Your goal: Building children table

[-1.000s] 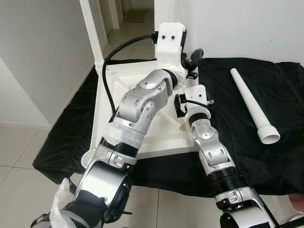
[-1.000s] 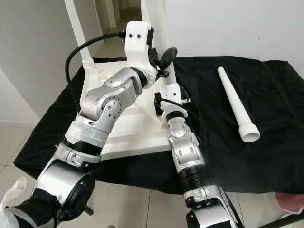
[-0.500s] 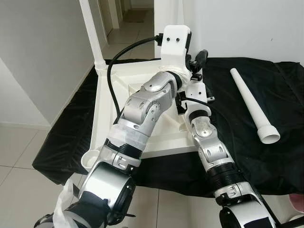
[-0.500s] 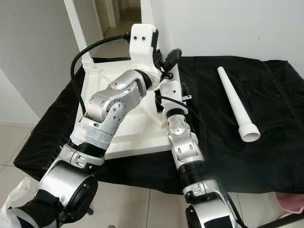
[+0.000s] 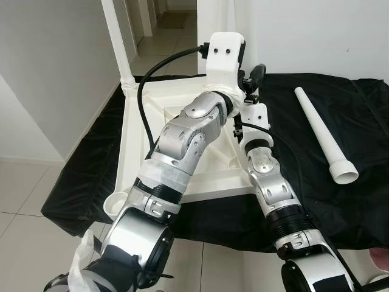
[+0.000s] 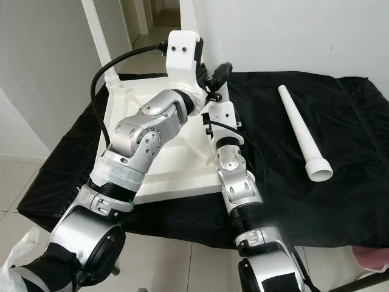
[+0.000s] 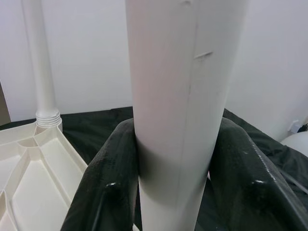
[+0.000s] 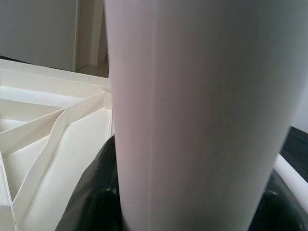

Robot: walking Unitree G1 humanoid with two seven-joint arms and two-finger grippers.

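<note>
1. A white plastic children's tabletop lies upside down on a black cloth-covered counter, ribbed underside facing up, so its corner sockets are open to take legs.
2. A white tapered plastic leg stands upright at the tabletop's far right corner. Both arms reach to it, probably to keep it vertical while it is pressed into its socket.
3. The left end effector grips this leg, one black finger on each side, touching it. The left wrist housing sits high on the leg, above the right end effector.
4. The right end effector is lower on the same leg, close to the tabletop. Its black fingers show at either side of the leg in the right wrist view, and appear closed around it.
5. A second white leg already stands upright in the far left corner, well to the left of both end effectors.
6. A loose white tapered leg lies flat on the black cloth, well to the right of the right end effector, waiting its turn.
7. Compared with one second ago, the left wrist housing has hardly moved, and the right forearm has shifted only slightly. Compared with half a second ago, the right wrist has shifted only slightly and the left arm looks unchanged.
</note>
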